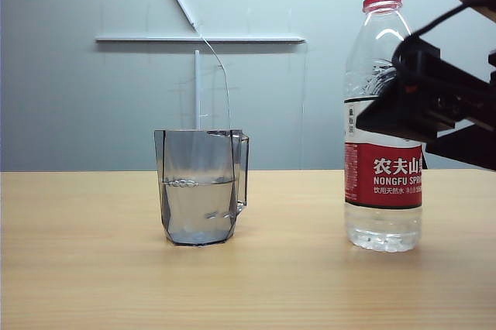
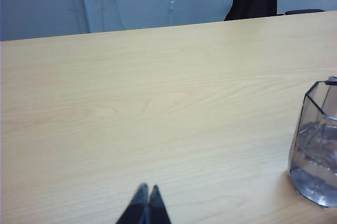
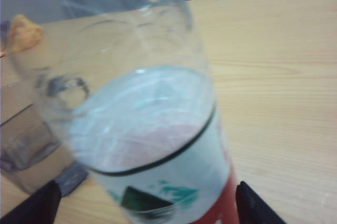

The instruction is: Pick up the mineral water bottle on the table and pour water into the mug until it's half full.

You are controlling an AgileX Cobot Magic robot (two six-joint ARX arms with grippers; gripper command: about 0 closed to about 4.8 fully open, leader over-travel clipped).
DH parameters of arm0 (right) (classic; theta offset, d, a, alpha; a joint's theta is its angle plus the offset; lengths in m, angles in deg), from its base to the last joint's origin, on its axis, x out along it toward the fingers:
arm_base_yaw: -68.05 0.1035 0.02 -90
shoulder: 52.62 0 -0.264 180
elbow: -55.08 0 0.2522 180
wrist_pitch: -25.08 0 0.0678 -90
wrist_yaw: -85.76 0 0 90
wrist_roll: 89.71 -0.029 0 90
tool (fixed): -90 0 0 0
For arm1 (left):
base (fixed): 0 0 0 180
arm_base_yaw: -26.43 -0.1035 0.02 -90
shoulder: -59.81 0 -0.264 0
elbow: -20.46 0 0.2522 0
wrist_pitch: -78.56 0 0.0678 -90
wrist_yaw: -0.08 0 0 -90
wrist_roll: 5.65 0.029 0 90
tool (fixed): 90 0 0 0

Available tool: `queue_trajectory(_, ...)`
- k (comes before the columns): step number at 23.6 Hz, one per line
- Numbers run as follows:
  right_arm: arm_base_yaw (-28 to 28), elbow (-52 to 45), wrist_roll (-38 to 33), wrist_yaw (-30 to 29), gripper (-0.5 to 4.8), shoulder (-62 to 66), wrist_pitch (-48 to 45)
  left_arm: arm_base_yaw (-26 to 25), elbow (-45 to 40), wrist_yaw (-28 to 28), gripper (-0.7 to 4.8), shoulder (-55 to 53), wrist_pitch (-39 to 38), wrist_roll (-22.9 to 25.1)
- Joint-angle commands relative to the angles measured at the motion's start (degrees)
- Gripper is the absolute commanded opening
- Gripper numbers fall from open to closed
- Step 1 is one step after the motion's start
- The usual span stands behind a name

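A: Standing upright on the table (image 1: 93, 268) — mineral water bottle (image 1: 384, 190), cap off, right of the mug (image 1: 201, 187) and well apart from it.

B: Water (image 1: 198, 210) in that mug?

A: Roughly half up the grey walls, bubbles along the waterline. Handle turned toward the bottle.

B: And the right claw (image 3: 145, 203)?

A: Spread wide, one dark finger (image 3: 34, 205) on each side of the label, bottle standing between them. Touching or just clear — can't tell from the wrist view. From the exterior view, black arm in front of the bottle's upper half, above the red band.

B: Left claw (image 2: 146, 197)?

A: Pressed together, tips meeting in a point, low over bare table. Nothing pinched. Mug off to one side of it, near.
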Motion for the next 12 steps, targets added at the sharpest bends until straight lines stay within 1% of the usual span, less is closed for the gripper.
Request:
queue_trajectory(1, 1.05, 0.11, -0.24, -0.02, 4.79, -1.36, 2.29, 0.0, 0.13, -0.09, -0.02, -0.09, 0.74, -0.17)
queue_trajectory(5, 1.92, 0.02, -0.28, 0.26, 4.79, -3.63, 3.39, 0.02, 0.13, -0.11, -0.02, -0.09, 0.74, -0.17)
queue_trajectory(7, 2.03, 0.02, -0.24, 0.81, 4.79, -6.23, 5.51, 0.0, 0.13, -0.09, -0.02, -0.09, 0.74, -0.17)
queue_trajectory(10, 2.05, 0.04, 0.0, 2.78, 4.79, -11.82, 12.37, -0.02, 0.13, -0.09, -0.02, -0.09, 0.74, -0.17)
queue_trajectory(12, 2.05, 0.04, 0.0, 2.95, 4.79, -16.15, 17.42, -0.02, 0.13, -0.09, -0.02, -0.09, 0.74, -0.2)
